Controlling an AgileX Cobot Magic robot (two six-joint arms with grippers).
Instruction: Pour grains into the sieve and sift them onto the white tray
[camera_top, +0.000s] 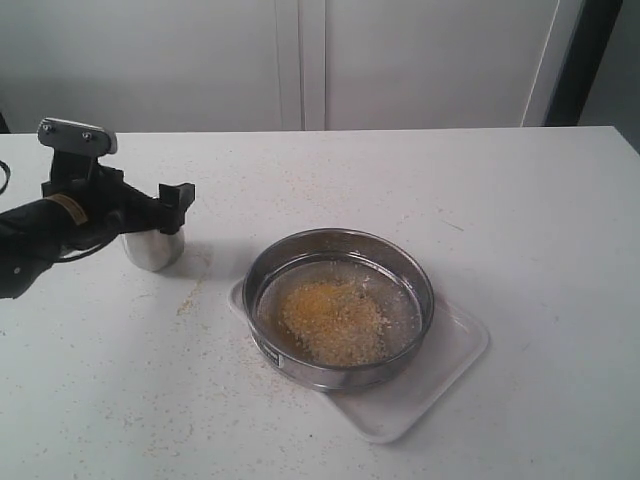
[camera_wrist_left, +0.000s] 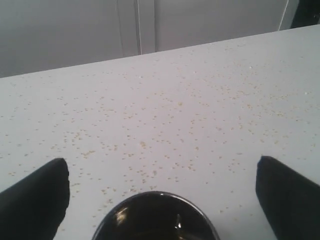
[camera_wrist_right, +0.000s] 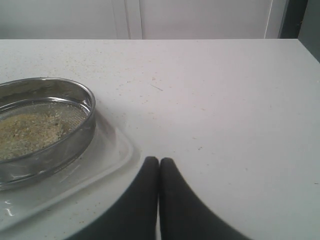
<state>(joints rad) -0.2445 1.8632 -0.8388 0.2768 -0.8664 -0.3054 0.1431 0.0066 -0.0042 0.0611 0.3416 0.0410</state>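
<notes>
White rectangular tray (camera_top: 440, 372) is seen at centre of the pale table (camera_top: 520, 200), long axis running roughly ten to four o'clock. Wide round steel mesh sieve (camera_top: 322, 376) is set level on it, open side up, yellow-beige grains (camera_top: 335, 320) heaped inside. Small steel cup (camera_top: 152, 252) at nine o'clock is straddled by the left gripper (camera_wrist_left: 161, 162), jaws apart. Right gripper (camera_wrist_right: 159, 162) is pressed together, empty. Pouring is judged done; next the sieve must be gripped and shaken

Lab-like room, plain white table (camera_top: 520, 200), white wall panels (camera_top: 300, 60)
</notes>
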